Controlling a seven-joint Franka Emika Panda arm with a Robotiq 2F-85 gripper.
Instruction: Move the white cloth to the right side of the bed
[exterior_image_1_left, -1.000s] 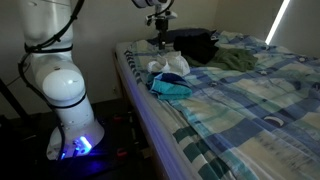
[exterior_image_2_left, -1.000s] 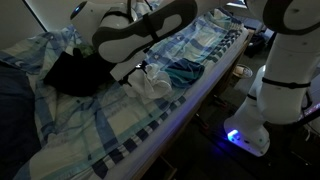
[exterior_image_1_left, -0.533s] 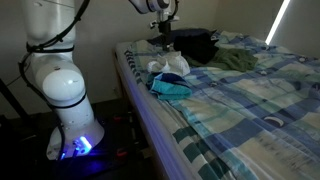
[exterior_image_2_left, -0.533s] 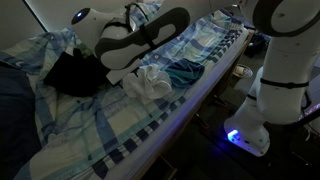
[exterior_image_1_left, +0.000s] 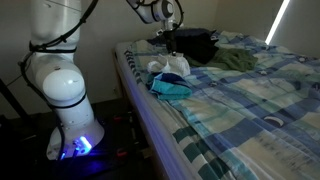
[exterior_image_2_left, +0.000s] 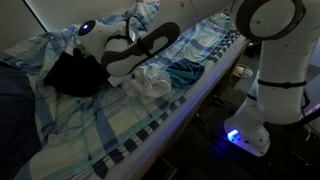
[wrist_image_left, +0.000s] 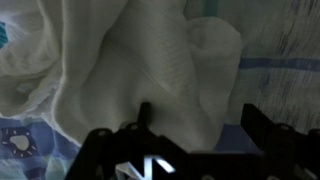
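Wrist view: the gripper (wrist_image_left: 198, 126) has its jaws spread wide, nothing clamped. One dark finger (wrist_image_left: 146, 112) shows to the left and the other at the lower right edge. The white cloth (wrist_image_left: 150, 65) fills about half the frame right in front of the gripper, bunched in soft folds, with one fold sitting between the two fingers. The left fingertip looks like it touches the fabric, but the picture is dim and blurred, so contact is unclear. Striped bedding shows past the cloth at the upper right.

In an exterior view the white cloth (exterior_image_1_left: 170, 66) lies crumpled directly under the gripper, near the edge of the bed (exterior_image_1_left: 255, 100). A teal cloth (exterior_image_1_left: 170, 89) lies touching the white cloth, just below the gripper and toward the camera. A black garment (exterior_image_1_left: 196, 45) sits near the gripper on the opposite side from the teal cloth. A green cloth (exterior_image_1_left: 236, 60) lies well off from the gripper, beyond the black garment. Plaid blue sheet covers the bed.
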